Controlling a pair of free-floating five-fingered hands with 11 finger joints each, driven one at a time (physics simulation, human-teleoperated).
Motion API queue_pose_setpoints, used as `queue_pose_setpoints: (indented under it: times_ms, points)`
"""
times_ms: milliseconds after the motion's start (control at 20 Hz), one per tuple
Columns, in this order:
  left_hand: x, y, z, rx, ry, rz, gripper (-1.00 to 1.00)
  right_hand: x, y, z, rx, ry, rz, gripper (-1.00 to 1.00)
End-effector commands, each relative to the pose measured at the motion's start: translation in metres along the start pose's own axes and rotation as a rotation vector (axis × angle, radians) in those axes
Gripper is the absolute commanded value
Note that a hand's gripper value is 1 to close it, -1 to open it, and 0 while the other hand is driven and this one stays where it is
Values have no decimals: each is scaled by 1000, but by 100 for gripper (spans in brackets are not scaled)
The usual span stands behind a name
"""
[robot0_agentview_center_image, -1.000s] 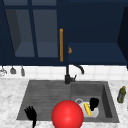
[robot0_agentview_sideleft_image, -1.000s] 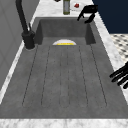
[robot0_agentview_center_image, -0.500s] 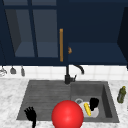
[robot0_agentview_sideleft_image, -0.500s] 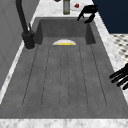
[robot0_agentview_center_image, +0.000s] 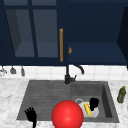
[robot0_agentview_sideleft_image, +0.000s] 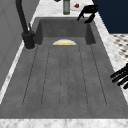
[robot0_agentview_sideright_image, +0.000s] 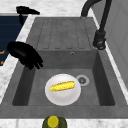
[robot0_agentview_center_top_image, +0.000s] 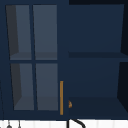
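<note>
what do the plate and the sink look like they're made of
The plate looks like glazed ceramic or plastic: plain white, smooth and even, so either is possible. It holds a corn cob, below the right hand. The sink looks like dark grey stone or composite: matte, mottled, with no metallic shine.

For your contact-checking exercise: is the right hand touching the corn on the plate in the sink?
Apart. The right side view shows the right hand above the basin's near edge, with bare sink floor between it and the corn on the plate.
</note>
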Motion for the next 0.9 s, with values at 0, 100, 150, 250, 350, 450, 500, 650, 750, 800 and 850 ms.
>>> queue_pose_setpoints:
  times_ms: [0,100,150,250,350,450,500,650,750,800,850]
  points:
    - [4,-17,8,-19,1,39,-100,0,0,0,0,0,0,0]
    - [2,-15,2,-15,1,28,-100,0,0,0,0,0,0,0]
    - [4,-11,1,-7,1,7,-100,0,0,0,0,0,0,0]
    - [4,-9,-3,-3,1,3,-100,0,0,0,0,0,0,0]
    - [4,1,-7,-31,-63,13,-100,0,0,0,0,0,0,0]
    - [8,3,-4,-27,-119,-3,-100,0,0,0,0,0,0,0]
    - [7,3,-1,-24,-132,-3,-100,0,0,0,0,0,0,0]
    - [8,7,-2,-19,-174,-4,-100,0,0,0,0,0,0,0]
    - [8,10,-2,-18,-199,-2,-100,0,0,0,0,0,0,0]
    - [8,11,-2,-17,-211,-2,-100,0,0,0,0,0,0,0]
    - [8,12,-2,-16,-223,-1,-100,0,0,0,0,0,0,0]
